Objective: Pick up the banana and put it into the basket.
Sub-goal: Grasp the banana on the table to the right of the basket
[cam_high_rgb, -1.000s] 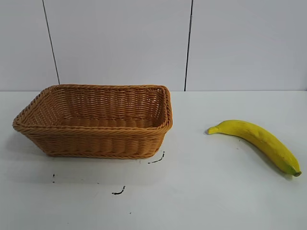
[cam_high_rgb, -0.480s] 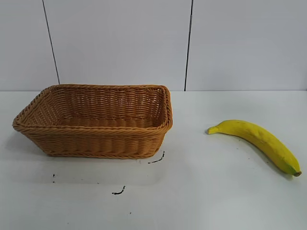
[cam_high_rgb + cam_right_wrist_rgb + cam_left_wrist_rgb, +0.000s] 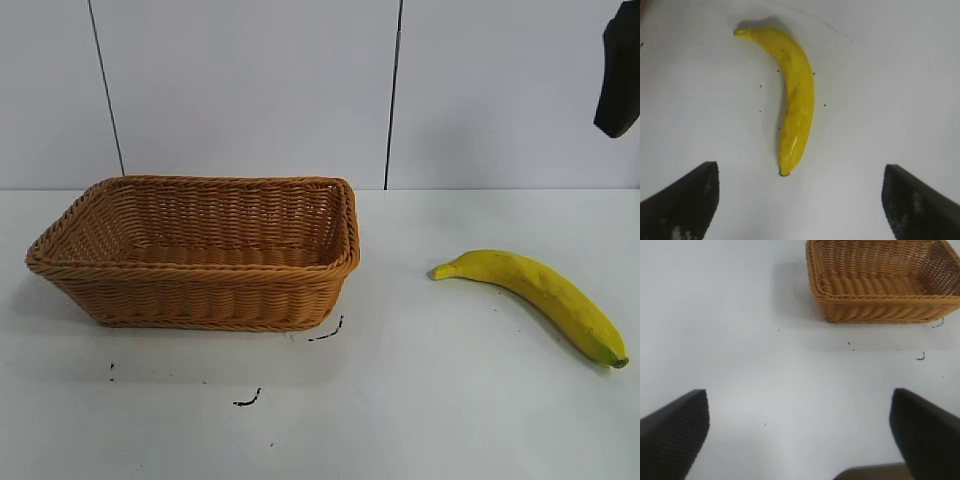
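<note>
One banana [image 3: 535,291] (on the table [image 3: 420,400]); one basket [image 3: 200,255]; right gripper [image 3: 800,200] spread wide, grasping nothing.

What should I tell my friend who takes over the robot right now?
Right gripper: open, holding nothing, up above the long yellow curved banana, which lies on the white table to the right of the basket.
Left gripper: open, holding nothing, parked away from the basket.
Tan-orange woven wicker basket: on the table, nothing in it.
Done: no part of the job; the banana is untouched.
Left: lower onto the banana, grab it, carry it over and put it into the basket.
</note>
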